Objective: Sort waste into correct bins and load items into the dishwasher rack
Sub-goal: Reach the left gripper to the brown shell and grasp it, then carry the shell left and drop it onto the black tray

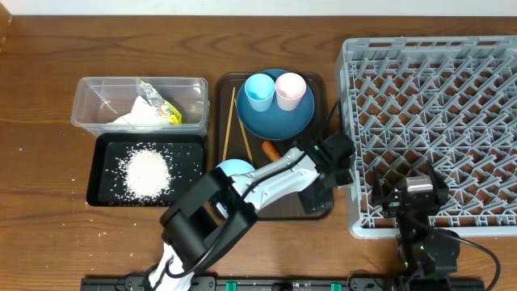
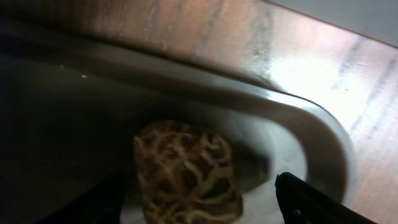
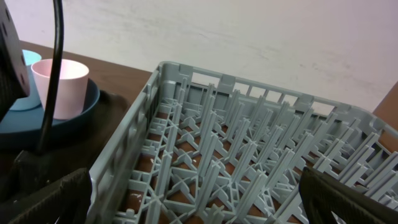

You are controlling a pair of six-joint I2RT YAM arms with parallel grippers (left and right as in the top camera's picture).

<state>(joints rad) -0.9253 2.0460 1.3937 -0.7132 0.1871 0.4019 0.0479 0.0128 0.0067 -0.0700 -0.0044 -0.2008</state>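
Lumpy brown food (image 2: 183, 168) sits in the near right corner of the tray (image 2: 311, 132), between my left gripper's (image 2: 199, 208) parted jaws; seemingly light and crumbly, it wants a gentle pinch across its middle.

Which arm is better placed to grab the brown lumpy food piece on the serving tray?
Left. The left gripper hangs open right over the brown lumpy food piece in a corner of the serving tray, a finger on each side. The right gripper is open over the dishwasher rack.
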